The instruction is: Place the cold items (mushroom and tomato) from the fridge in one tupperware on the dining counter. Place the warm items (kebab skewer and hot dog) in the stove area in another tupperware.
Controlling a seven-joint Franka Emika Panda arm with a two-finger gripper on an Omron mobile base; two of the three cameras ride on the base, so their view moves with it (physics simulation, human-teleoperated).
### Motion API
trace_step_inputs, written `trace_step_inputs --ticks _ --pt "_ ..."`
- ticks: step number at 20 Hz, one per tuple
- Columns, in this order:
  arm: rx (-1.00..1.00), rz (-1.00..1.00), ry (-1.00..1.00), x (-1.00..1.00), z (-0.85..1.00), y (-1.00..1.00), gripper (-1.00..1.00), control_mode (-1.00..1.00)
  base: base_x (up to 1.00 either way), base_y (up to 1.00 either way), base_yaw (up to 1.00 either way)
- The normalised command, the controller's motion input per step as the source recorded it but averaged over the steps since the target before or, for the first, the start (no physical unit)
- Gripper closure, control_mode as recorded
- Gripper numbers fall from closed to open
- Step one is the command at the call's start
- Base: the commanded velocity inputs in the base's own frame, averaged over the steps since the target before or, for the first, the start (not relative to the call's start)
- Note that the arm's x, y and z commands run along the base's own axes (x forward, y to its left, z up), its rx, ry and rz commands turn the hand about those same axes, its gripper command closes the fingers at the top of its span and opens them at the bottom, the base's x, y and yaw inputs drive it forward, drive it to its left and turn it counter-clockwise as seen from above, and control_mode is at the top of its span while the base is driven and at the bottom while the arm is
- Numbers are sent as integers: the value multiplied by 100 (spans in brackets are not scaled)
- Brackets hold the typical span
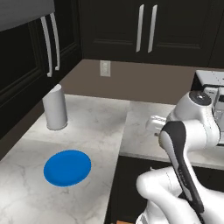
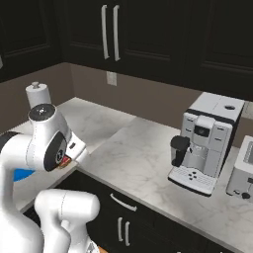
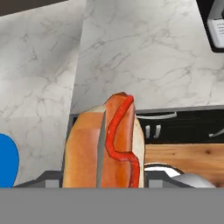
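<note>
Left base view: The white robot arm (image 1: 183, 144) comes up from 4 o'clock. A round blue plate (image 1: 67, 167) lies flat on the marble counter (image 1: 96, 127) at 8 o'clock. A paper towel roll (image 1: 55, 107) stands upright at 9 o'clock, well apart from the plate. A wall outlet (image 1: 105, 68) sits near 12 o'clock. The hand is tucked behind the arm's big joint, so the hot dog cannot be made out here. No tupperware can be seen.

Right base view: The arm fills 8 o'clock. Just under its round joint, a tiny bit of red and tan peeks out, probably the hot dog (image 2: 64, 161), but it is too small to be sure. A coffee machine (image 2: 205, 143) stands at 3 o'clock on the counter. A toaster (image 2: 243, 170) is cut off at the right edge. The blue plate shows as a small sliver at 9 o'clock.

Hand view: The hot dog is right in the middle, at 6 o'clock, very close. It has a bun and a wiggly red line of ketchup. Its long side runs straight away from the gripper (image 3: 103, 181), from 6 o'clock toward 12. The gripper is clamped on the hot dog; the bun hides the finger tips. The blue plate is at 8 o'clock. The counter stretches toward 12 o'clock. I think the hot dog must be carried to a tupperware next, and which way that box lies cannot be told.
</note>
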Motion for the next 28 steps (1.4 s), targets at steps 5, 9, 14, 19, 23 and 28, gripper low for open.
trace_step_inputs --ticks 5,9,14,19,23,28 --pt "-3 -6 -15 -29 -36 -28 100 -100 0 0 0" --pt "-1 -9 -16 -6 -49 0 100 -100 0 0 0" --pt "-3 -6 -7 -5 -28 0 100 100 -4 -2 -2" --pt "0 0 0 0 0 0 100 100 -22 -46 -3" --pt "0 0 0 0 0 0 100 100 -42 -81 -18" --pt "0 0 0 0 0 0 100 100 -66 -90 -29"
